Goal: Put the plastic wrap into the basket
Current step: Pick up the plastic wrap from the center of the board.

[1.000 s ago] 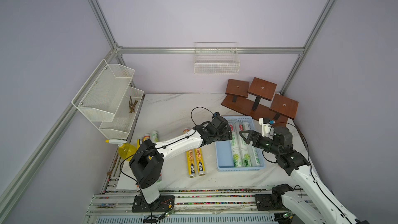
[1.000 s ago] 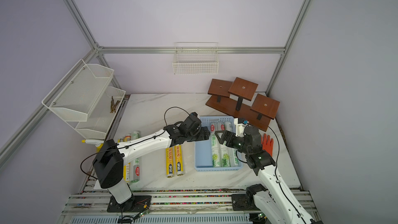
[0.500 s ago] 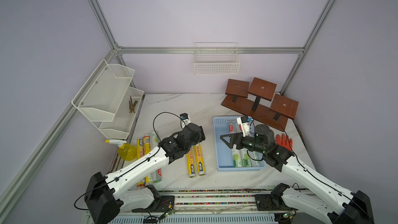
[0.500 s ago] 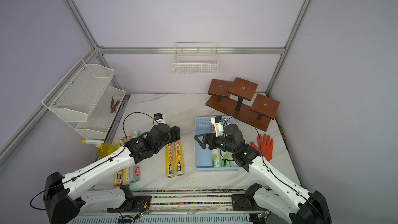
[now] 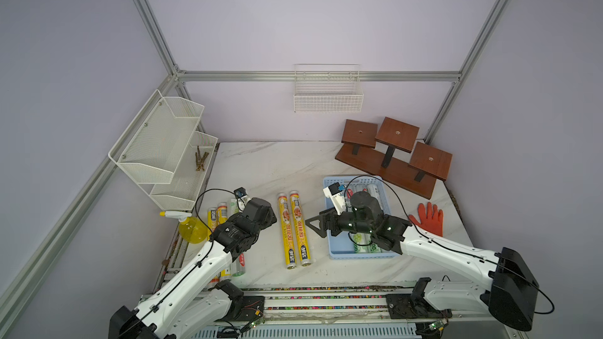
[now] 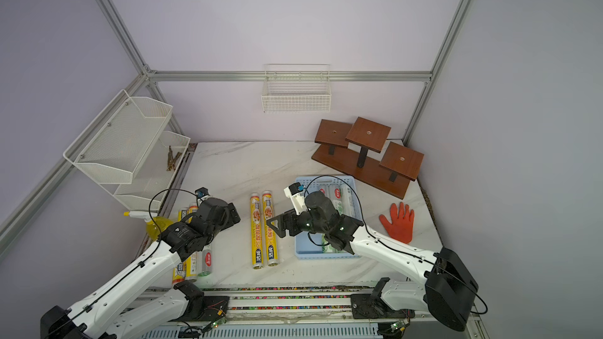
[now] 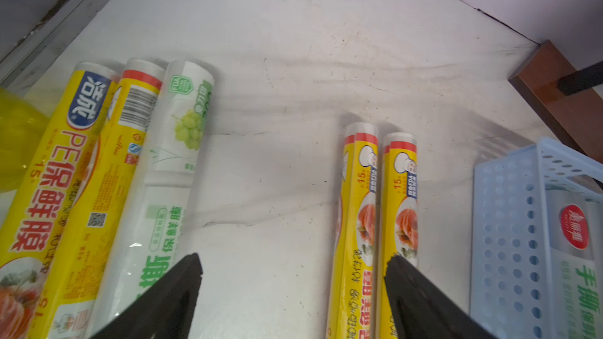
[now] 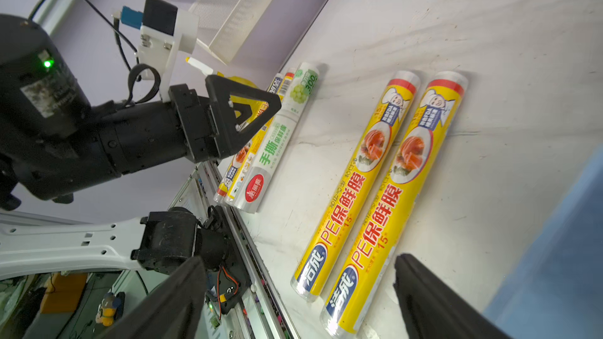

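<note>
Left wrist only: left gripper (image 7: pixel 293 259) splayed wide, empty, above table (image 7: pixel 293 60) between plastic wrap rolls (image 7: pixel 398 207). Right wrist only: right gripper (image 8: pixel 300 259) wide, empty, beside basket (image 8: pixel 554 272).

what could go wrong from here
1. The two yellow rolls lie close together, so a gripper closing on one may nudge or roll its neighbour.
2. The left gripper and right gripper are both open and aimed near that pair; they might collide.
3. The basket is only slightly longer than a roll, so a tilted drop could hang on its rim.
</note>
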Action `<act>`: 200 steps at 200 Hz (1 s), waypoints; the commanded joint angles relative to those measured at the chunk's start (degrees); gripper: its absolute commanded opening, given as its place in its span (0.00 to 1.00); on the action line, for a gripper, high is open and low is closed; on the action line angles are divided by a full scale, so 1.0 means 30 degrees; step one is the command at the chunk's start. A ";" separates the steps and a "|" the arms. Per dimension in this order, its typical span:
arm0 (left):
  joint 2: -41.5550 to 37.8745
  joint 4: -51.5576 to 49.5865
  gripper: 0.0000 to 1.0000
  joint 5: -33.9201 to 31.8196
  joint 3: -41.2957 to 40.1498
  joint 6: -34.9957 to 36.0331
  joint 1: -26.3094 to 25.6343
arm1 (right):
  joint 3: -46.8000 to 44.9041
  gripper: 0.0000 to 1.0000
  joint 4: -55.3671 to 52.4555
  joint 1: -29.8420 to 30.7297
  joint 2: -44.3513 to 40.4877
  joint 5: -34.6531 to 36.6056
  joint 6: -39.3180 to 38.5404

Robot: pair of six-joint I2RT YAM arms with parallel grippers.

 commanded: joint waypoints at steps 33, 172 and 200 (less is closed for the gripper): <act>-0.0693 0.0196 0.92 0.3391 -0.1625 0.0094 0.4162 | 0.2447 0.96 0.0672 0.2269 0.3408 0.1043 -0.0889; 0.5039 0.0645 0.91 0.4605 -0.0281 0.3332 0.7975 | 0.5907 0.99 0.0688 0.3681 0.8587 0.2226 -0.0537; 0.6293 0.0943 0.88 0.5287 -0.0140 0.3971 0.7978 | 0.5904 0.99 0.0395 0.3687 0.8492 0.2594 -0.0675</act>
